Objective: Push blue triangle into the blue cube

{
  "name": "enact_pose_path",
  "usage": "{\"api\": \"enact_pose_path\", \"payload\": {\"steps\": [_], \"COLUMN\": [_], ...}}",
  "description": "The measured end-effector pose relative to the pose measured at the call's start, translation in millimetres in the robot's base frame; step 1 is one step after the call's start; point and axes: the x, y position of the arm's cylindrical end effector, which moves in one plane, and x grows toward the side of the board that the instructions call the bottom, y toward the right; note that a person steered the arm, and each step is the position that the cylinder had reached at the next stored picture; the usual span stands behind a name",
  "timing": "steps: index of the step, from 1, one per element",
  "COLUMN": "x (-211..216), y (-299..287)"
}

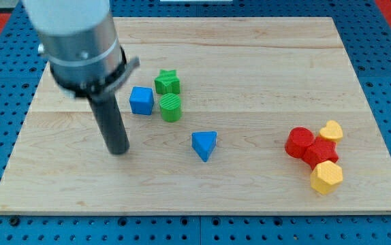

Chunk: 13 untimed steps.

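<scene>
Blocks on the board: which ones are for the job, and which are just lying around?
For the job: blue triangle, blue cube, my tip, left of the triangle and below the cube.
Lying about: green star, green cylinder, two red blocks, yellow heart, yellow block.

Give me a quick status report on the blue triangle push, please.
My tip down on the board, left of blue triangle, not touching. Triangle apart from blue cube. Green cylinder beside cube, near the path.
</scene>
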Motion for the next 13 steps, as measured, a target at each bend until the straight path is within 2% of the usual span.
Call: {"api": "enact_pose_path", "payload": {"steps": [1, 2, 4, 5, 6, 7, 8, 9, 10, 11, 12, 13], "x": [43.1, 42.7, -5.8, 0.5, -17.5, -64.4, -78.0, -24.4, 22.7, 13.9, -7.4, -39.7], "y": [49.5, 100.1, 119.6, 152.3, 168.0, 104.9, 52.6, 130.1, 125.2, 64.7, 63.7, 37.6]}}
